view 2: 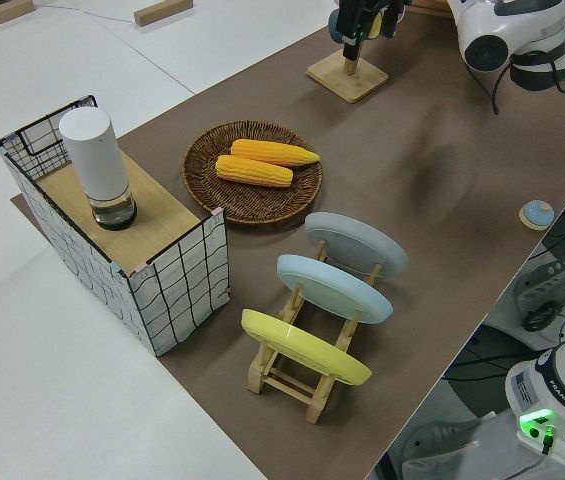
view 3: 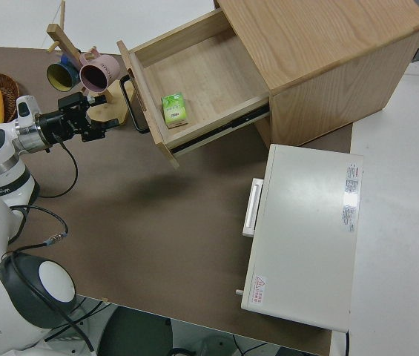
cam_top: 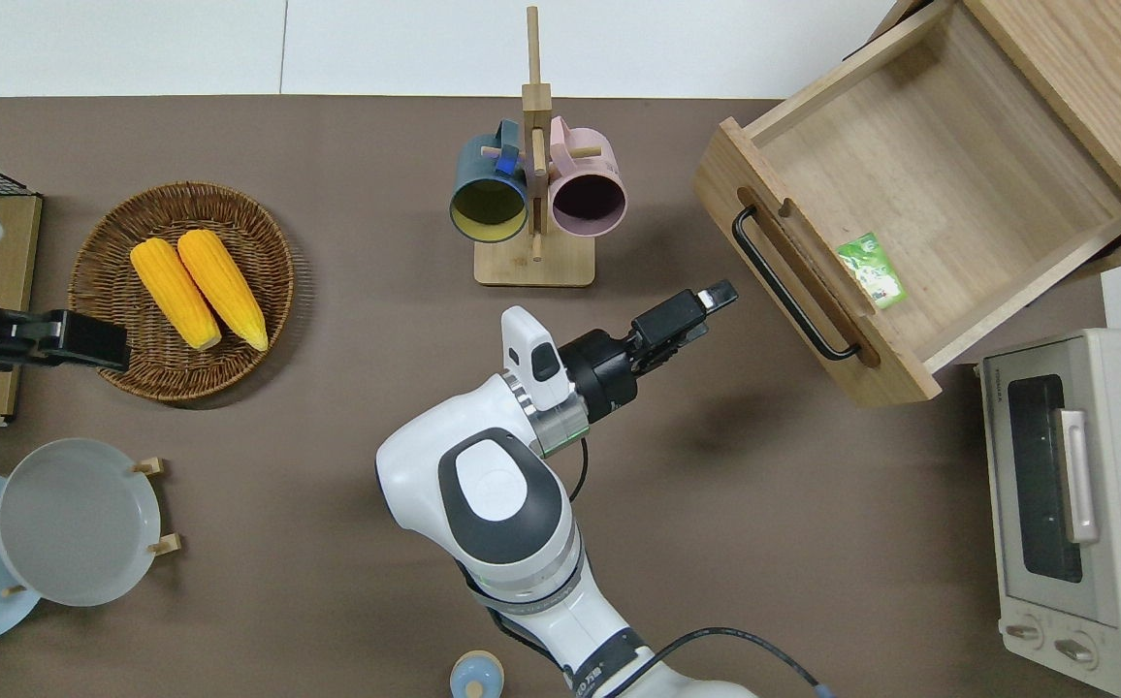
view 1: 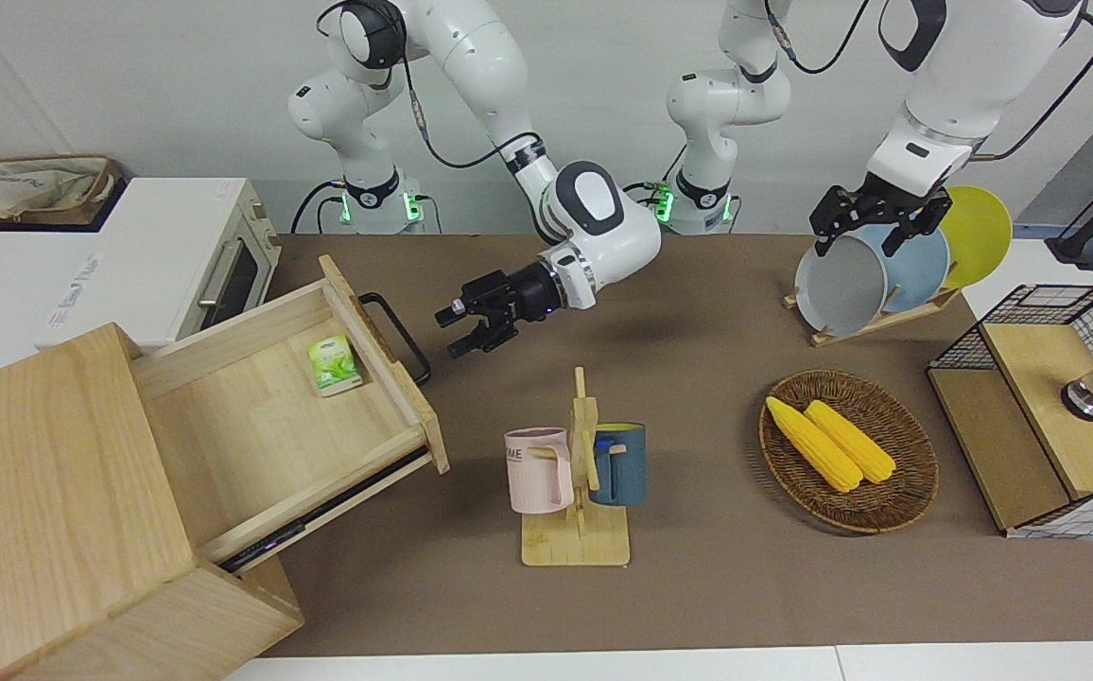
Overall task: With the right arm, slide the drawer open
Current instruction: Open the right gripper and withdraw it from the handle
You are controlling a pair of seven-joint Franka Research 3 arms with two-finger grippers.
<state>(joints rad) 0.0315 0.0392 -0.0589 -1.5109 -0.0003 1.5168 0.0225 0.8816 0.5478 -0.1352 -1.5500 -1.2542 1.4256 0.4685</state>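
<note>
The light-wood drawer (view 1: 253,426) stands pulled far out of the pale wooden cabinet (view 1: 45,473). Its black U-shaped handle (view 1: 397,336) is free. The drawer also shows in the overhead view (cam_top: 939,165) and the right side view (view 3: 202,74). A small green packet (view 1: 334,364) lies in it against the front panel. My right gripper (view 1: 452,334) is open and empty, clear of the handle (cam_top: 793,286), over bare table between the drawer and the mug rack. It also shows in the overhead view (cam_top: 711,301). My left arm is parked, its gripper (view 1: 863,236) open.
A wooden mug rack (view 1: 575,539) with a pink and a blue mug stands farther from the robots than the right gripper. A white toaster oven (view 1: 178,255) sits beside the drawer. A wicker basket (view 1: 915,492) with corn, a plate rack (view 1: 873,326) and a wire-mesh box (view 1: 1043,416) stand toward the left arm's end.
</note>
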